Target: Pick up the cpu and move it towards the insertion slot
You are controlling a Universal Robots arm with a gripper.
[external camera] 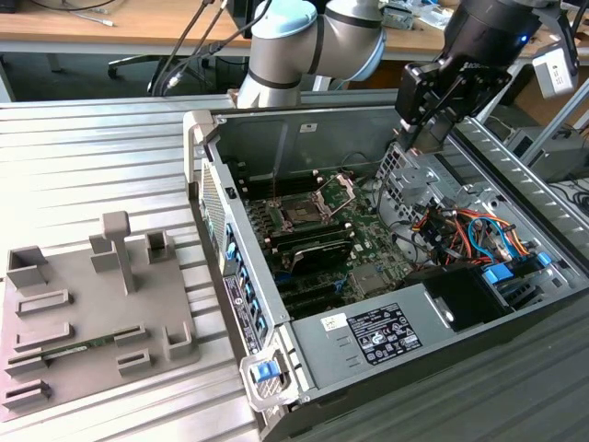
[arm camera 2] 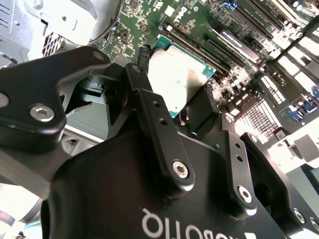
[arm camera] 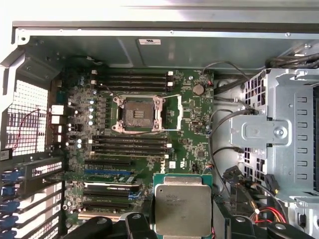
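One cpu [arm camera: 183, 204], a flat square chip with a dull silvery lid on a green edge, is clenched in the black pincer [arm camera: 182, 226]; in the second wrist view the same chip [arm camera 2: 177, 74] sits between the two dark fingers [arm camera 2: 202, 112], gripped at opposite edges. In the exterior view the pincer [external camera: 419, 138] hangs above the far right part of the open computer case [external camera: 515, 313], over the metal drive cage [arm camera: 279, 134] and well apart from the socket.

One insertion slot [arm camera: 137, 113] lies on the green motherboard [arm camera: 192, 144]: a square socket with a dark centre and a shiny metal frame, its hinged frame [external camera: 337, 191] raised. In the first wrist view the cpu is held above the board, well apart from the slot. Long black memory slots [arm camera: 130, 78] run in two banks on either side of the socket.

On the exterior view's left, one grey plastic tray [external camera: 92, 313] with raised blocks and recesses rests on the ribbed, pale metal worktop [external camera: 92, 166]; a thin green memory stick [external camera: 78, 347] lies in it. Orange and blue cables [external camera: 469, 230] bunch at the case's right. A wooden desk [external camera: 110, 32] stands behind, at the far side of the room.
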